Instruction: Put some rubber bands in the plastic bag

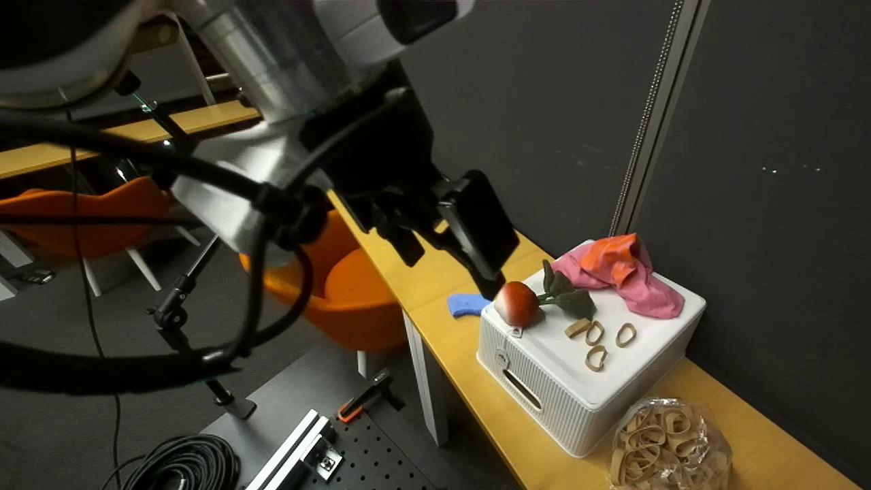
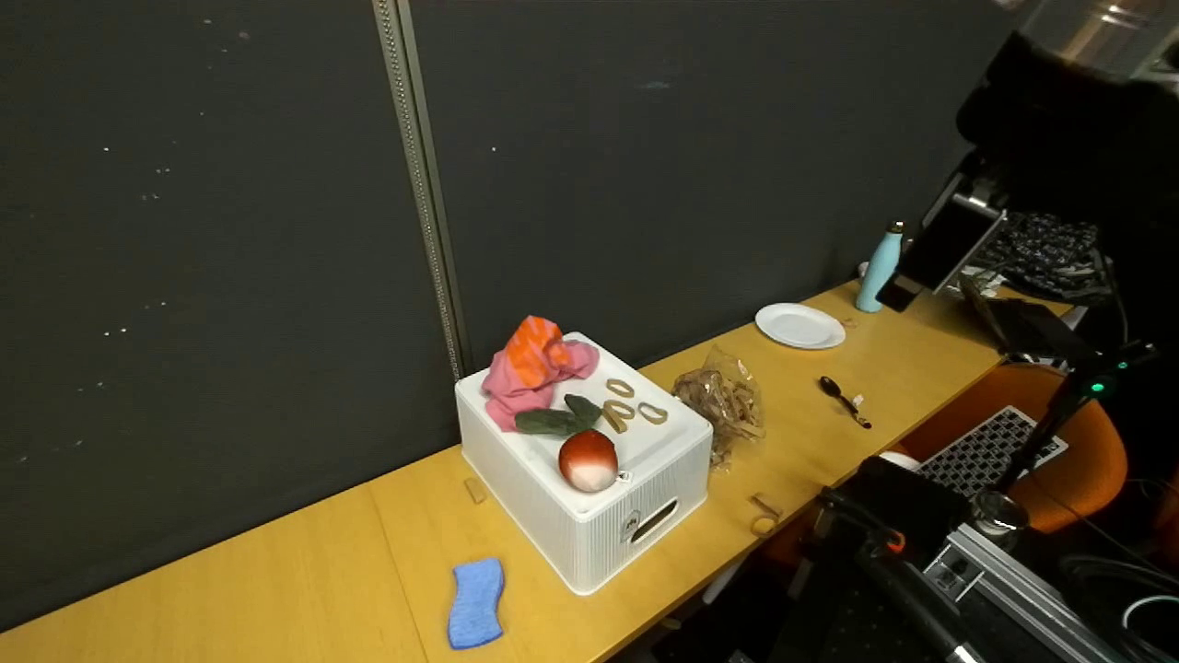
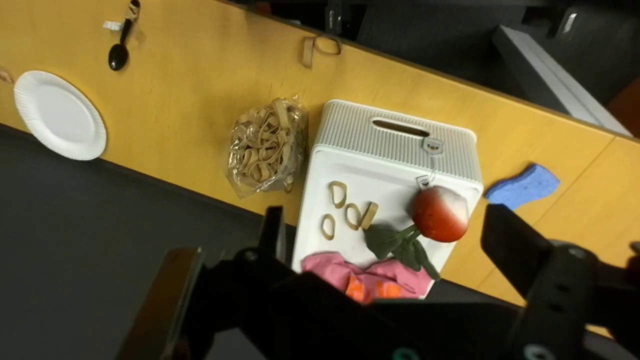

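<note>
Several tan rubber bands (image 1: 578,328) lie loose on top of the white box (image 1: 565,415); they also show in the wrist view (image 3: 369,215). The clear plastic bag (image 1: 670,446), with many tan bands inside, sits on the table beside the box, also in the wrist view (image 3: 267,147) and an exterior view (image 2: 723,405). More loose bands (image 3: 308,52) lie near the table edge. My gripper (image 3: 386,217) is open and empty, its fingers wide apart, above the box. It also shows in an exterior view (image 1: 452,267).
On the box are a red-and-white toy vegetable (image 3: 440,215) with green leaves and a pink-orange cloth (image 2: 534,368). A blue sponge (image 2: 477,603) lies beside the box. A white plate (image 2: 799,327), black spoon (image 2: 843,401) and blue bottle (image 2: 881,267) stand farther along. A dark wall backs the table.
</note>
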### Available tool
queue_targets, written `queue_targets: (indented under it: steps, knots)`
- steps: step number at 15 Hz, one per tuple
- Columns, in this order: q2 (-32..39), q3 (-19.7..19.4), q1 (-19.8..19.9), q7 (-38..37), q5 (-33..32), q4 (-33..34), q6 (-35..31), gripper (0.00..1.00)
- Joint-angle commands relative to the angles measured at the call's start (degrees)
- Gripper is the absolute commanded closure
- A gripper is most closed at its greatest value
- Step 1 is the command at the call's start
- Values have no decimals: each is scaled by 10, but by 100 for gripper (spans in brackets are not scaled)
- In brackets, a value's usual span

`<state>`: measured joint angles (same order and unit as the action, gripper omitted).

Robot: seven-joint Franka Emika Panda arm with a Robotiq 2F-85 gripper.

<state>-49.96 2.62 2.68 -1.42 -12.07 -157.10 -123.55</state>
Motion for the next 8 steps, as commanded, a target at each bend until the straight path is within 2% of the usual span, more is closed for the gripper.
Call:
queue_targets:
  steps: [1, 4, 8]
  knots:
    - [124, -33, 42, 6, -23, 52, -88, 0]
    - [223, -48, 63, 7, -23, 94, -152, 0]
    - [367, -61, 60, 24, -13, 154, -233, 0]
